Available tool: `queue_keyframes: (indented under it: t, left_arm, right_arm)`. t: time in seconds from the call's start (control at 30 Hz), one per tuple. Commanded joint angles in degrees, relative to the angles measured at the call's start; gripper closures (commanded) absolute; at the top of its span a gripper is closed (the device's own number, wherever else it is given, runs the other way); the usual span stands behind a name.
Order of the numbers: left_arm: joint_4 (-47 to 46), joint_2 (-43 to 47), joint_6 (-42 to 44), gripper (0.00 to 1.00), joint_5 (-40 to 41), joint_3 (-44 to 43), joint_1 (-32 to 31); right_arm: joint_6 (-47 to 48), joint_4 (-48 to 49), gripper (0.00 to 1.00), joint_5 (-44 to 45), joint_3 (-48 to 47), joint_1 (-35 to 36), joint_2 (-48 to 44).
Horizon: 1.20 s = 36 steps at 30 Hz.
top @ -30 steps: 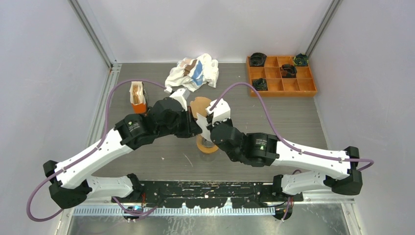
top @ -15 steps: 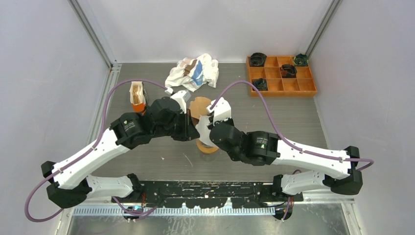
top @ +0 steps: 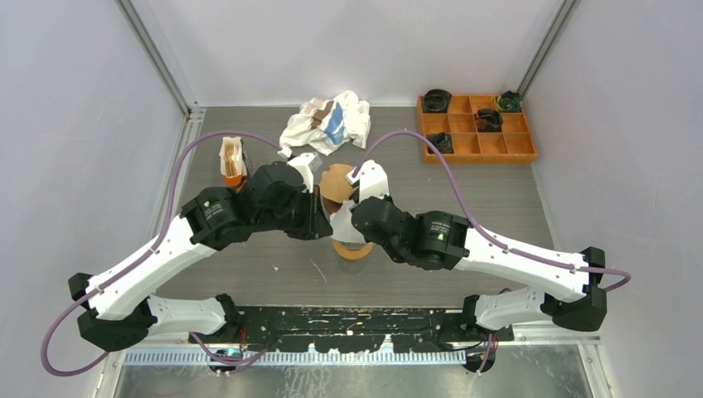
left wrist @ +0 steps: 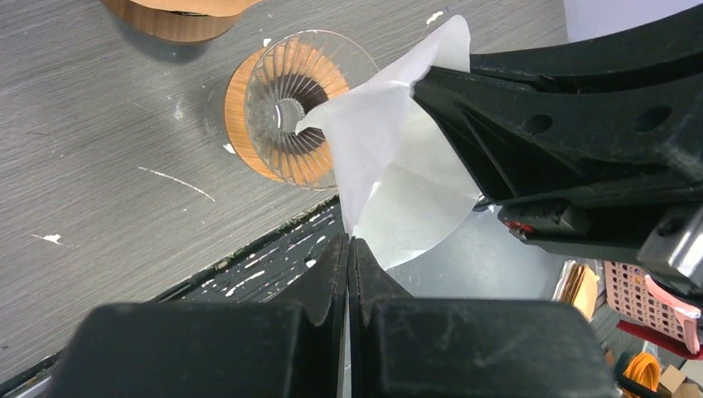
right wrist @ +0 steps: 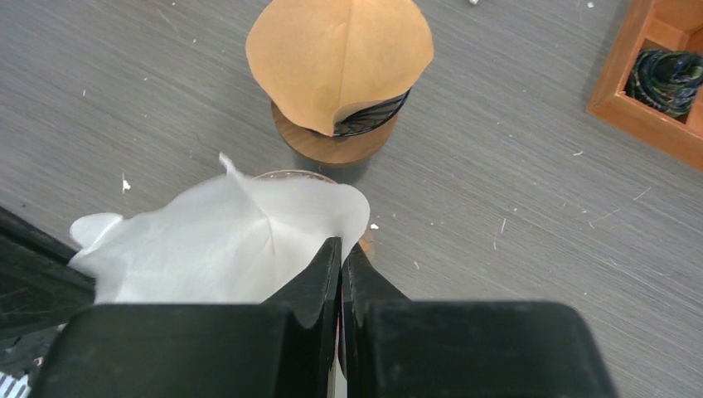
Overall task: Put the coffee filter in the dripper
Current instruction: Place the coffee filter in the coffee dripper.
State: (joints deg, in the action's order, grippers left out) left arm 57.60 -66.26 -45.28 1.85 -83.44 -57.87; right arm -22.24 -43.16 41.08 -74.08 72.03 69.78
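Pinching the white paper filter (left wrist: 398, 182) from two sides, that was me at this moment. My left gripper (left wrist: 348, 245) was pressed together on the filter's lower edge, and my right gripper (right wrist: 340, 249) was pressed together on the opposite edge. Both sets of jaws looked flat on the paper, no gap visible.

The filter was in the air, partly opened into a loose cone, its tip pointing down toward the glass dripper (left wrist: 278, 108) but not seated. In my left wrist view the tip overlapped the dripper's rim; whether it touched glass I couldn't tell. The dripper stood upright on its wooden ring base on the table (top: 282, 278), with nothing in the bowl.

Behind it was a second dripper (right wrist: 332, 149) with a brown filter (right wrist: 340, 58) sitting in it, which I judged was not my target. An orange tray (top: 477, 124) at far right and a crumpled bag (top: 327, 123) at the back were both well apart from the work.

Progress, my judgement: pickup was done, and the filter was part-opened and held over the dripper. Left to do: lower the cone into the bowl, centre the tip, release with both grippers and pull clear. Risk: the paper was thin and could crease, and an off-centre push could tip the dripper.
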Motion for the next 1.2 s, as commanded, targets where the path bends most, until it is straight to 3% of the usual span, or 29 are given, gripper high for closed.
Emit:
queue_keyframes:
  t: [0.0, 0.27, 0.87, 1.17]
  left_arm:
    - [1.0, -1.2, 1.8, 1.00, -0.4, -2.2, -0.2]
    - [-0.8, -3.1, 1.7, 0.98, 0.4, -1.2, -0.1]
    - [-18.0, 4.0, -8.9, 0.41, 4.0, 10.2, -0.1]
    - [-22.6, 10.2, -13.7, 0.38, 9.6, 16.3, -0.1]
  right_arm:
    - [-1.1, -2.3, 0.93, -3.0, -3.9, -0.4, 1.2]
    - [-1.6, -2.7, 0.94, -3.8, -3.7, -0.6, 1.8]
    - [-9.6, -4.4, 0.99, -2.1, -8.5, -0.4, 6.0]
    - [-11.5, -5.4, 0.99, 1.2, -9.7, 0.3, 7.2]
